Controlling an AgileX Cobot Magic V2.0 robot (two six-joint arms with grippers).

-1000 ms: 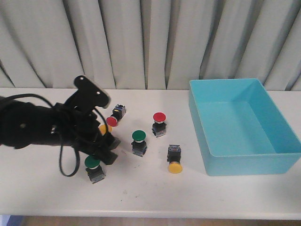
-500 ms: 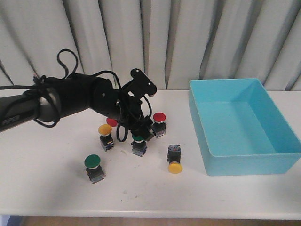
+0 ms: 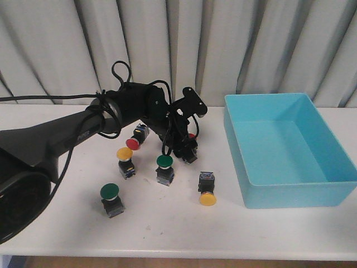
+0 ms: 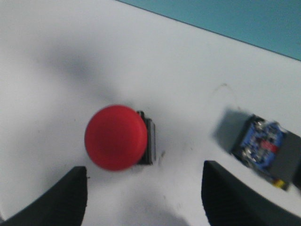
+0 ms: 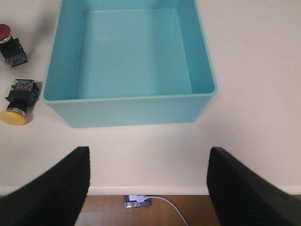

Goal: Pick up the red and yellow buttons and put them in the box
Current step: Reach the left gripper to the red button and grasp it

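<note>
- White table against a pleated grey curtain; all items rest on the tabletop.
- Box: light-blue bin on the table's right side, interior bare in the front and right wrist views.
- Left gripper: extended over the table's middle, positioned above an upright red button; both fingers spread wide in the left wrist view, cap lying between them nearer one finger, no contact visible.
- Second red button: tipped on its side, just left of the gripper, partly behind the arm.
- Yellow button: upright, left of centre.
- Second yellow button: lying on its side, cap toward the table's front edge, near the box's left wall.
- Green button: upright, in front of the left gripper.
- Second green button: upright, nearest the front-left.
- Right gripper: held above the table's front edge before the box; fingers well apart, holding nothing.
- Cable plug: on the wooden floor below the table edge.
</note>
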